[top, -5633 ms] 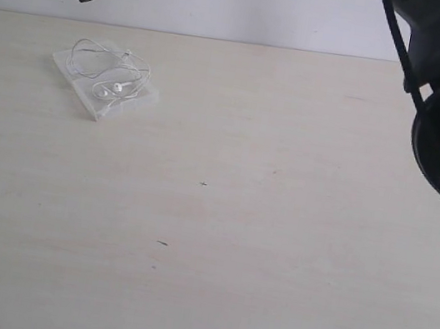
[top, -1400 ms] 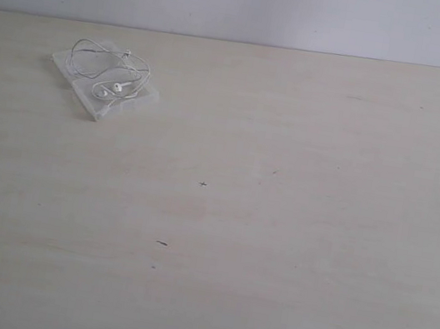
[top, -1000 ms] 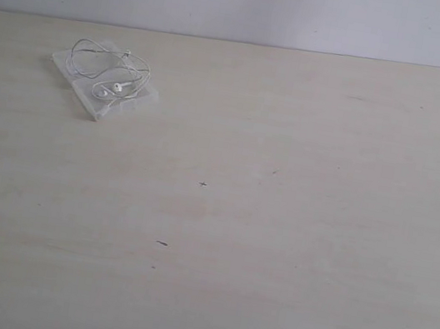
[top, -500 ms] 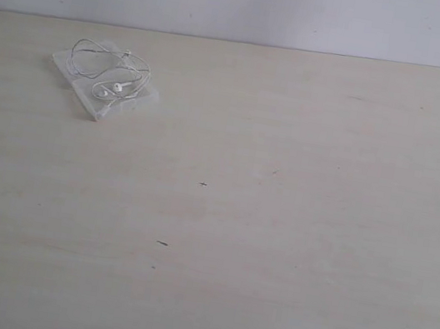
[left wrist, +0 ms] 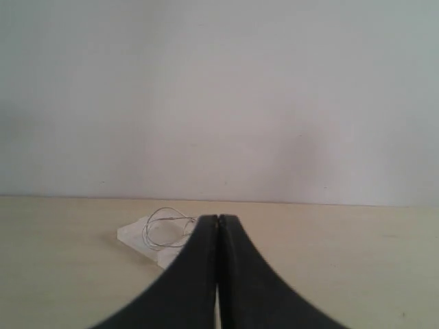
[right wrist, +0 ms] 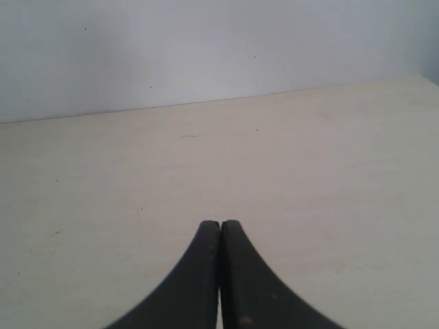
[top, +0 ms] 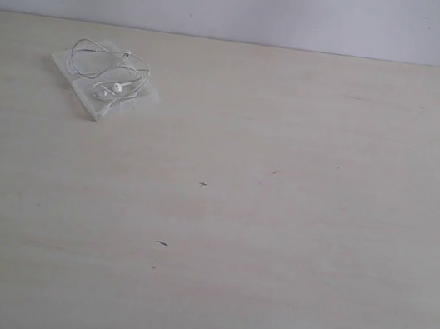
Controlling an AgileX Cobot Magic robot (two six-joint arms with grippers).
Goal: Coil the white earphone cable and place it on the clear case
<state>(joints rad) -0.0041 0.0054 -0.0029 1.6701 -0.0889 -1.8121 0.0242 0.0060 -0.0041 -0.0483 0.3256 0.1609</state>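
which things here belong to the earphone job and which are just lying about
Job: thin white earphone cable, looped on top of the flat clear plastic case; black left hand and black right hand, both shut, empty.
Lying about: small dark specks on the pale wooden table.

My left fingers (left wrist: 203, 264) are pressed flat against each other from base to tip, with nothing held between them (only a hairline seam shows). My right fingers (right wrist: 236, 274) are pressed together the same way, also empty. Both pairs are black, narrow at the tips and flare outward toward their bases.
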